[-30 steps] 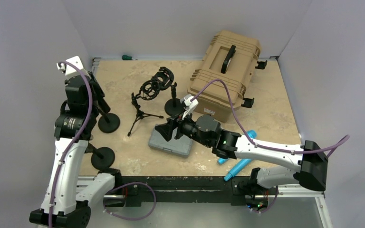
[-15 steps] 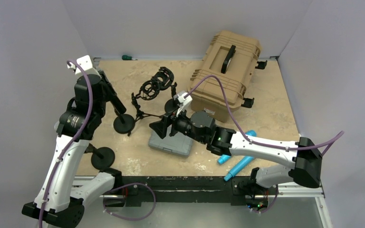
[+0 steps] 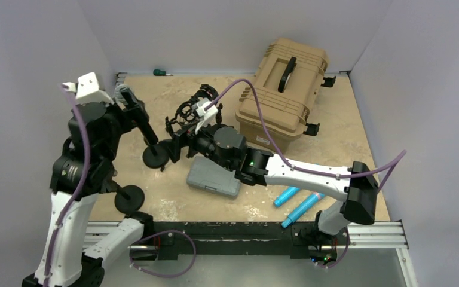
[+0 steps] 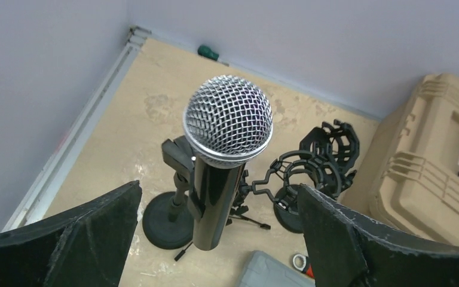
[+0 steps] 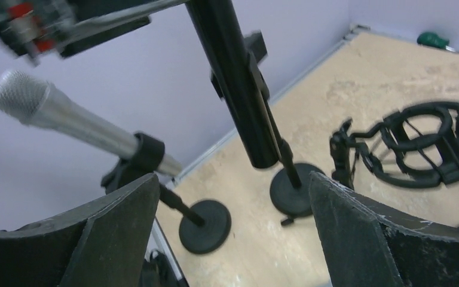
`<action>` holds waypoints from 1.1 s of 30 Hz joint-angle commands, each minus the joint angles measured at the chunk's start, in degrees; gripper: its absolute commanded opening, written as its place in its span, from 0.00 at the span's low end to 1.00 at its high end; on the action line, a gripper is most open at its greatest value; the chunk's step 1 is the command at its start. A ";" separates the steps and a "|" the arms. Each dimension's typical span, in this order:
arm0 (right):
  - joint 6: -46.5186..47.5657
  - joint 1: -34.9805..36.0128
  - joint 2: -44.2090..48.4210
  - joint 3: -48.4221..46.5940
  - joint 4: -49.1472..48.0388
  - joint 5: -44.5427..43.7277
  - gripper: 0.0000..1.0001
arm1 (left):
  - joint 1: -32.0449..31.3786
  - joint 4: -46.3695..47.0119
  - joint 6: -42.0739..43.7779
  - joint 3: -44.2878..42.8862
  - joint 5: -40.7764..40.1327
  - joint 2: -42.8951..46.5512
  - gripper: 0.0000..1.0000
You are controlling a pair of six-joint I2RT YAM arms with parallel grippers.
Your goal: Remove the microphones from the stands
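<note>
Your left gripper [image 4: 219, 191] stands wide open around the black microphone [image 4: 227, 128]. In the left wrist view one finger [image 4: 72, 239] is at the microphone's 8 o'clock and the other at its 4 o'clock, and neither touches the body. The microphone points its mesh head up at that camera and sits in the clip [image 4: 179, 156] of its stand [image 4: 166, 224], which has a round base planted on the table [image 3: 334, 119].

From above, that base lies toward 9 o'clock of the table's middle. Your right gripper [image 5: 233, 179] is just at the base's 3 o'clock, jaws spread wide and holding nothing. In the right wrist view the microphone's black barrel hangs at 12 o'clock beyond the gap, clear of both fingers.

A silver microphone [image 5: 54, 113] leans on a second stand [image 3: 129, 199] at 7 o'clock of the first. A shock mount [image 3: 194, 106] on a small tripod is at 1 o'clock of it. The tan hard case [image 3: 284, 84] fills the table's 1 o'clock corner, the grey case [image 3: 214, 178] lies near 7 o'clock of the middle, and a green screwdriver [image 3: 161, 72] lies at the far edge, toward 11 o'clock
</note>
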State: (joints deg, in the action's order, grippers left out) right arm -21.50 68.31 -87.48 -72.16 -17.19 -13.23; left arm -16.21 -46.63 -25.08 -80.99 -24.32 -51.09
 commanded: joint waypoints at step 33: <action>20.85 5.42 -44.49 -65.48 10.26 -37.45 0.29 | -0.21 -11.34 4.23 -7.73 2.67 25.86 0.96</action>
State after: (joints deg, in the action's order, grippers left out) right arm -2.68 75.33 -133.71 -135.06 -5.34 -51.99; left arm -16.21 -56.16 -21.63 -89.52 -25.67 -26.09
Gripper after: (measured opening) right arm 0.397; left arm 0.964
